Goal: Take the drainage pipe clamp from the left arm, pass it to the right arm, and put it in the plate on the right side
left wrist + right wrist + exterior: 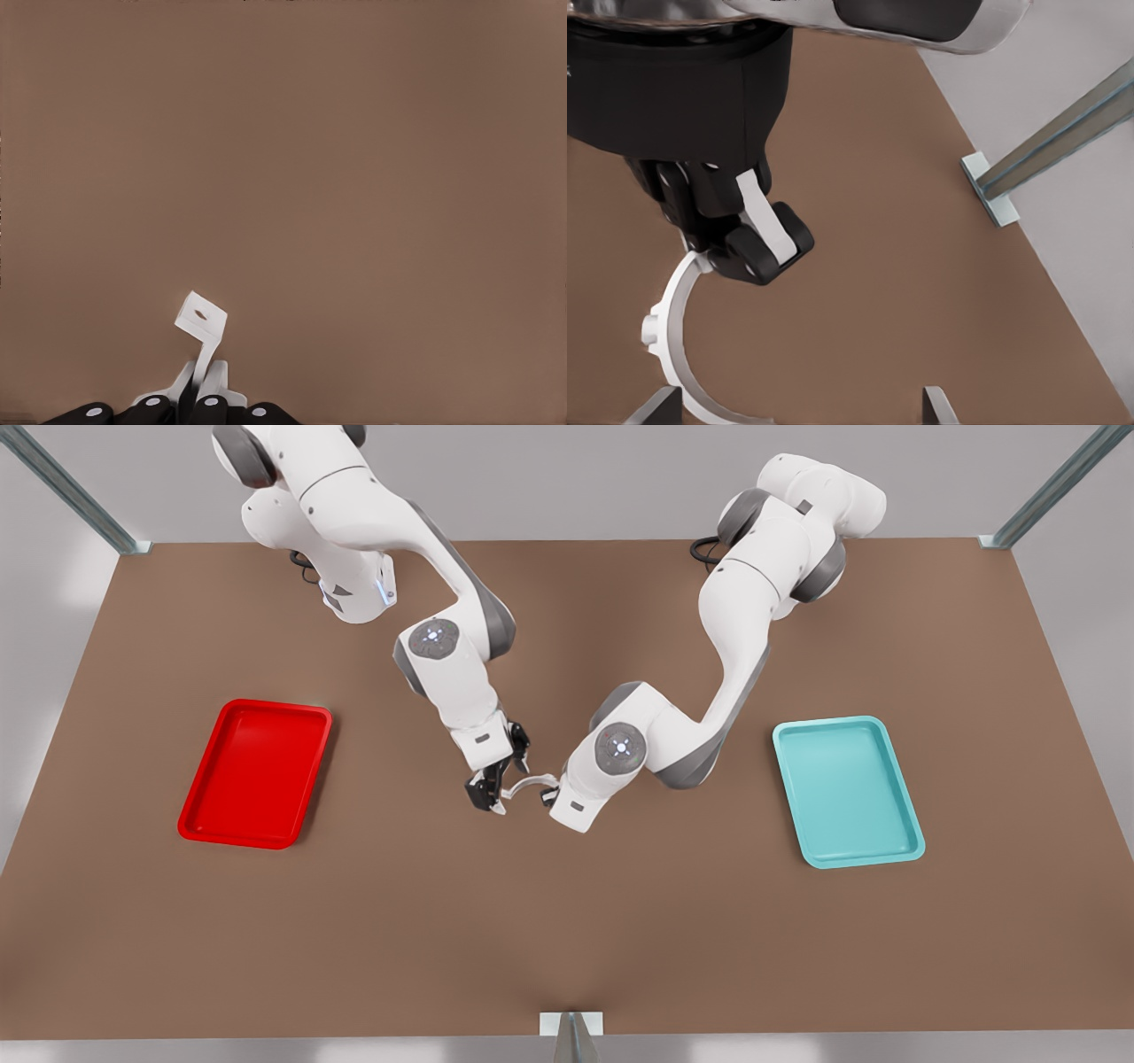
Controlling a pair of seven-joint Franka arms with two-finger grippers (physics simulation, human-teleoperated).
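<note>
- Where the two arms meet over the middle of the counter (567, 939), the drainage pipe clamp (524, 784) hangs in the air between their pincers, well apart from both trays.
- The left arm reaches in from the front view's left, and its left pincer (548, 794) is pressed together on one end of the clamp.
- In the left wrist view, that pincer (182, 410) shows dark fingertips (209, 405) closed against the white strip of the clamp (201, 319), whose flat tab with a small hole stands out beyond them over bare counter.
- The right arm comes in from the front view's right; its right pincer (496, 788) sits at the clamp's other end with its fingers spread.
- In the right wrist view, the right pincer (802, 409) is wide open, and the white arc of the clamp (671, 328) curves down from the left pincer (757, 243) to a spot between the two spread fingertips (660, 405); I cannot tell whether either one touches it.
- A red tray (257, 771) lies flat near the counter's edge on the front view's left.
- A teal tray (846, 788) lies near the opposite edge.
- A metal post (1063, 133) stands at the counter's edge.
</note>
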